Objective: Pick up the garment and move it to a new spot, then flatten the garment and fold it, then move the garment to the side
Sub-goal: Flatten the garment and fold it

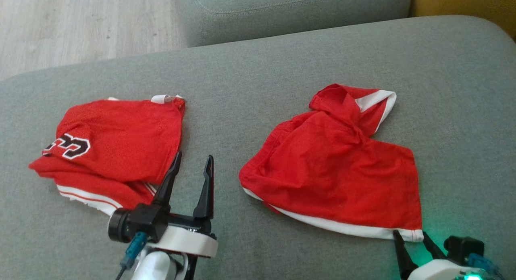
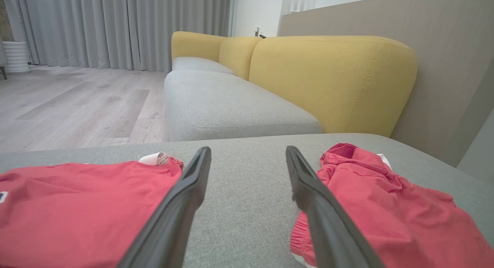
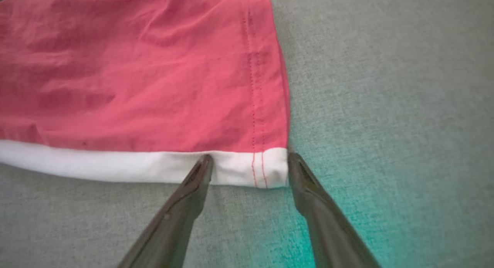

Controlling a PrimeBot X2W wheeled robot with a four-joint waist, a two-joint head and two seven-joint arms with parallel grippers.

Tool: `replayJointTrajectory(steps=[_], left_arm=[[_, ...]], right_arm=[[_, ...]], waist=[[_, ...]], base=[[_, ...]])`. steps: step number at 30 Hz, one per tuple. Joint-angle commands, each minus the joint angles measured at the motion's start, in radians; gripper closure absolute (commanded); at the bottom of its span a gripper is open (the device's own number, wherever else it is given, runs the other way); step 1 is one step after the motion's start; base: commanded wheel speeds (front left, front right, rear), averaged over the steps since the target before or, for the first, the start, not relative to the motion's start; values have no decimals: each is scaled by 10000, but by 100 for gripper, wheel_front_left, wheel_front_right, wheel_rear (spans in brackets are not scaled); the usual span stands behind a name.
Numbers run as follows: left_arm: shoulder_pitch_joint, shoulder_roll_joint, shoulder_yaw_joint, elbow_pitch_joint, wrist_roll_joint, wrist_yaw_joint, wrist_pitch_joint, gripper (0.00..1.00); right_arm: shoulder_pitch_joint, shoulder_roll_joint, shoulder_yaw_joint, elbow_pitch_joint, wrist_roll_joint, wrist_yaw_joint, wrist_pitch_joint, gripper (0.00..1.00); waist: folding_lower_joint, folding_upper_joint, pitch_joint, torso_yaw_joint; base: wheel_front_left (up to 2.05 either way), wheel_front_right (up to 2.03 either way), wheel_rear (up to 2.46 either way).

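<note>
Right gripper [image 3: 249, 160], fingers spread, sits at the shorts' [image 1: 334, 167] hem corner. Left gripper [image 1: 194, 155], also spread, is left of them. Jersey [image 1: 117, 138] lettering is unreadable.

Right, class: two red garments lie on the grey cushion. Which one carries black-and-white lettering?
The left garment, beside the left gripper; the right garment is plain red with white trim, no lettering showing.

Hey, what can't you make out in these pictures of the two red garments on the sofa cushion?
- Lettering on the folded red jersey: head view, a fold hides most of it; the left wrist view's left edge cuts it off.
- White tag: print too small to read.
- Right gripper at the red shorts' white hem corner: right wrist view, touching or just above, cannot tell.
- Shorts' front: bunched folds, head view.
</note>
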Motion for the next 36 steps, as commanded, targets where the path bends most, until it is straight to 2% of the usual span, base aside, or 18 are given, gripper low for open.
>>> replayJointTrajectory(steps=[1, 2, 11, 15, 18, 19, 23, 36], left_arm=[[-459, -5, 305, -286, 112, -33, -95, 0], [-465, -5, 315, -280, 123, -35, -95, 0], [-467, -5, 408, -96, 189, -92, -95, 0], [-430, -5, 199, 307, 229, -403, -95, 0], [-487, 125, -465, 1038, 307, -812, -62, 0], [-487, 125, -465, 1038, 307, -812, -62, 0], [-823, 431, -1481, 1761, 329, -1045, 125, 0], [-2607, 1203, -4668, 2810, -1519, -1093, 463, 0]], right_arm=[[-395, -81, 289, -196, 64, -7, -83, 54], [-426, -81, 310, -202, 74, -7, -119, 99], [-722, -81, -369, -460, -99, -7, -630, 100], [-882, -81, -917, -483, -250, -7, -624, 100], [-995, -81, -1151, -490, -311, -7, -546, 100], [-995, -81, -1151, -490, -311, -7, -546, 100], [-1113, -81, -1293, -547, -351, -7, -485, 100], [-1357, -81, -1132, -504, -374, -7, -498, 100]], waist=[[0, 0, 23, 1], [0, 0, 32, -4], [0, 0, 54, -105], [0, 0, 71, -131], [0, 0, 123, -125], [0, 0, 123, -125], [0, 0, 245, -107], [0, 0, 599, -393]], base=[[0, 0, 0], [0, 0, 0], [0, 0, 0], [0, 0, 0], [0, 0, 0], [0, 0, 0], [0, 0, 0], [0, 0, 0]])
